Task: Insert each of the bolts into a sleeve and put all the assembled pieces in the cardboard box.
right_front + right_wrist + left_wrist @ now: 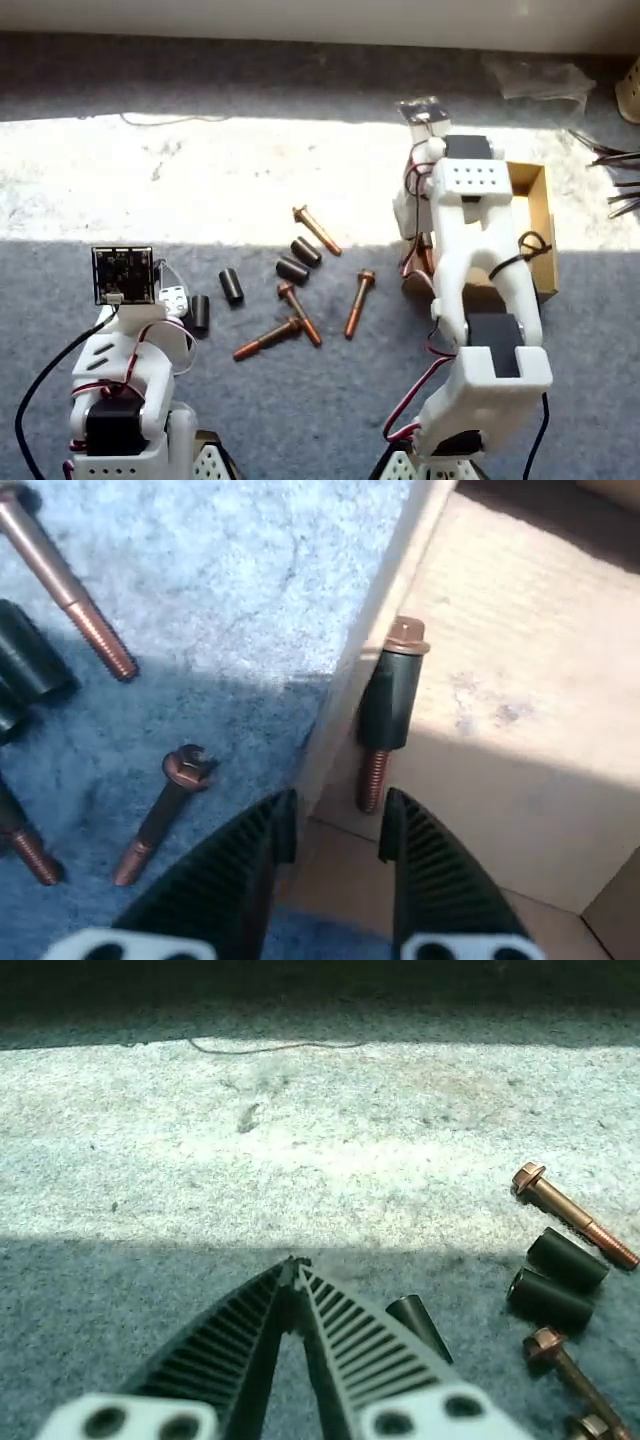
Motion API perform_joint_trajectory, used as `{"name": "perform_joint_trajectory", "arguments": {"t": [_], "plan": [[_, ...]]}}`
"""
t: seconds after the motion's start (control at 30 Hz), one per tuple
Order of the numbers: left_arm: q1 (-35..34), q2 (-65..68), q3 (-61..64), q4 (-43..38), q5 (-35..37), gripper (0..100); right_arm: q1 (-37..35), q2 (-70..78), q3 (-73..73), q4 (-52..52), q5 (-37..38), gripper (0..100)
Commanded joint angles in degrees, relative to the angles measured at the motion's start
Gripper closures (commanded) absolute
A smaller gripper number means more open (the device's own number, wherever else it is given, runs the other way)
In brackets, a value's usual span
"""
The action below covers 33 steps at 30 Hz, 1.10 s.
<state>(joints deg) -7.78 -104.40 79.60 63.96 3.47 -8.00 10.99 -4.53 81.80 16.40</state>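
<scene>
Right gripper (338,815), jaws apart, low over cardboard box (530,660) wall

Copper bolts (316,231); black sleeves (231,286); tan cardboard box (547,220); grey mat (300,400).

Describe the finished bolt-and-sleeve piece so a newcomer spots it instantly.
Find the cardboard box under the right arm. Inside it, beside the wall nearest the loose bolts and sleeves, lies the assembled piece. It alone is a copper bolt pushed through a black sleeve.

A thin wire (262,1048) lies on grey carpet (150,1140).
</scene>
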Motion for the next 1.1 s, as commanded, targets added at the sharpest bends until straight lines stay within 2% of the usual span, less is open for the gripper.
{"name": "perform_joint_trajectory", "arguments": {"t": [0.0,0.27,0.37,0.5,0.87,1.0,1.07], "plan": [[-0.84,-0.66,-0.31,-0.62,-0.26,99,-4.18,-4.70,-2.68,0.84,0.53,97.4],[-1.01,-0.66,-0.84,-0.26,-0.26,99,-13.05,-18.86,-2.15,0.84,0.44,99.4],[-1.01,-0.66,-2.33,-0.09,-0.18,99,-15.43,-21.93,-2.15,4.00,0.44,99.4],[-0.66,-0.66,-5.23,3.60,-0.18,99,-18.68,-24.31,-2.15,6.02,0.44,99.4],[-1.10,-0.66,-6.64,4.57,-0.26,99,-27.03,-17.63,-2.15,5.67,0.79,99.1],[-1.36,-0.66,-6.90,5.19,-0.26,99,-26.86,-10.95,-2.51,5.67,6.77,98.9],[-2.86,-0.66,-6.64,5.01,-0.26,99,-26.86,-7.96,-2.59,5.67,7.21,98.9]]}}
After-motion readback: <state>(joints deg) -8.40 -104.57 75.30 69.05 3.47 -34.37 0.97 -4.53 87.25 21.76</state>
